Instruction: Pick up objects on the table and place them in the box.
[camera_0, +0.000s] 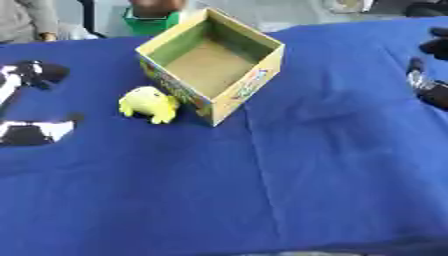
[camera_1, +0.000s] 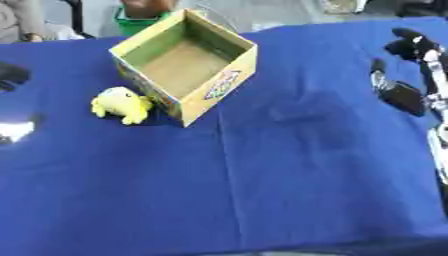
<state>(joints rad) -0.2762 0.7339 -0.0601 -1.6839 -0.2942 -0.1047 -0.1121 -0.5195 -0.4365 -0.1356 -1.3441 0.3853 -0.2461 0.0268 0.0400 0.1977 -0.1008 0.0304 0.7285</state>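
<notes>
Sitting beside box (camera_0: 213, 65), yellow toy (camera_0: 149, 104), blue cloth (camera_0: 306, 170)

Yellow toy (camera_0: 150, 104), tan box (camera_0: 229, 97), plain blue tablecloth (camera_0: 262, 190).

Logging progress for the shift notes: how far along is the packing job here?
Nothing looks done: the open cardboard box shows only its bare floor. Nothing is in hand: the left hand and right hand both sit at the table edges, away from the yellow plush toy. Left: that toy, beside the box.
</notes>
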